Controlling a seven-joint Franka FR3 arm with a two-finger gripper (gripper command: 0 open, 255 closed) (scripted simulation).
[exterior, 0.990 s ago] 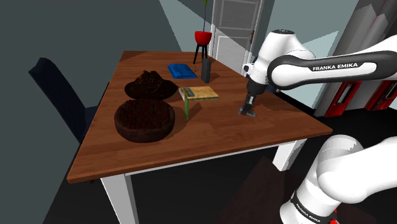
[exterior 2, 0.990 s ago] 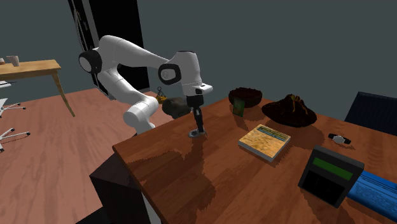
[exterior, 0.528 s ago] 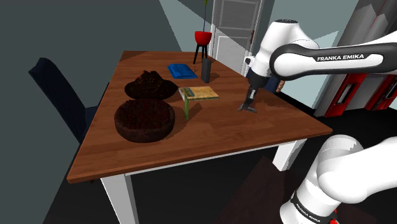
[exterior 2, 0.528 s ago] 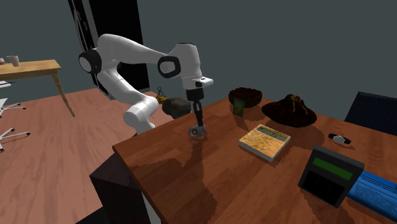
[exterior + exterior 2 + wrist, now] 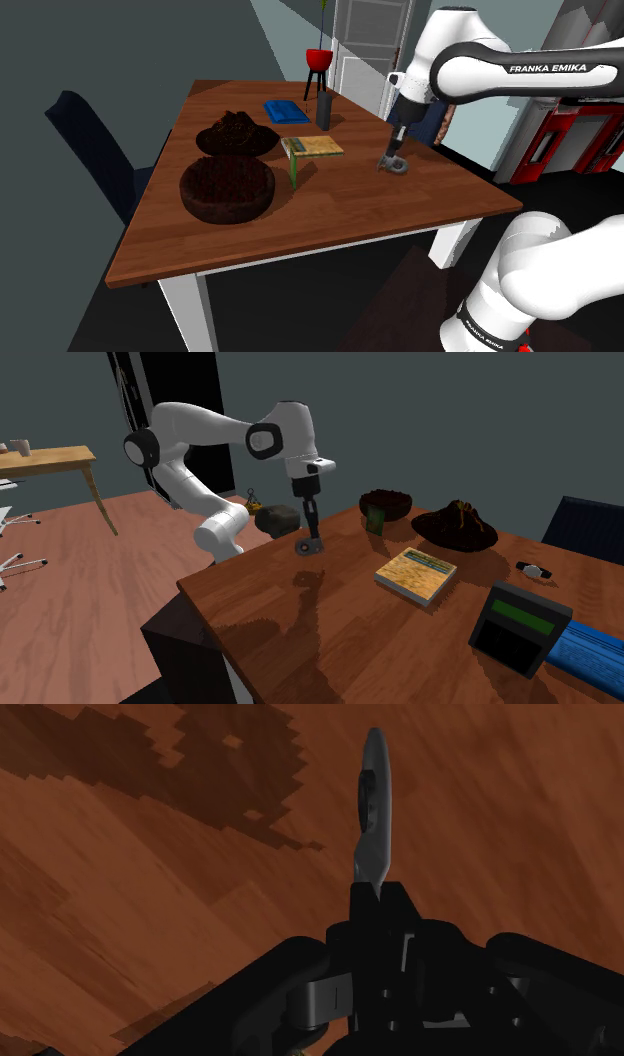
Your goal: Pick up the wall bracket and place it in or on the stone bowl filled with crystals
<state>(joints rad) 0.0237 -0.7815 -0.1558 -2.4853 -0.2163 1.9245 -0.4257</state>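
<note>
1. Location: the wall bracket (image 5: 372, 804) is clamped in the gripper (image 5: 378, 892). It hangs clear of the wooden table (image 5: 340, 215), near the edge closest to the arm. Its shadow lies on the boards beneath it.
2. Jaw state: the jaws are closed almost fully and pinch the bracket's lower end between them. Most of the part projects beyond the fingertips.
3. Shape and material: the bracket is a thin, grey, slightly curved plate with a rounded tip and a dull metallic sheen. The wrist view presents it edge-on. A recess or hole appears partway along it.
4. Handling estimate: the part is probably rigid, light and smooth.
   - A grip across the flat faces suits it.
   - Because the hold is at one end, the part may pivot if knocked.
5. Target: the stone bowl (image 5: 236, 137) is dark and rough, with its contents heaped above the rim. It stands well apart from the gripper, across the table.
6. Neighbouring items:
   - A second dark bowl (image 5: 227, 188), ribbed on the outside, sits just beside the target.
   - A flat book (image 5: 313, 146) lies between the gripper and the bowls.
7. Placement note: the heaped crystals form an uneven bed, so the smooth plate could slide off after release.
</note>
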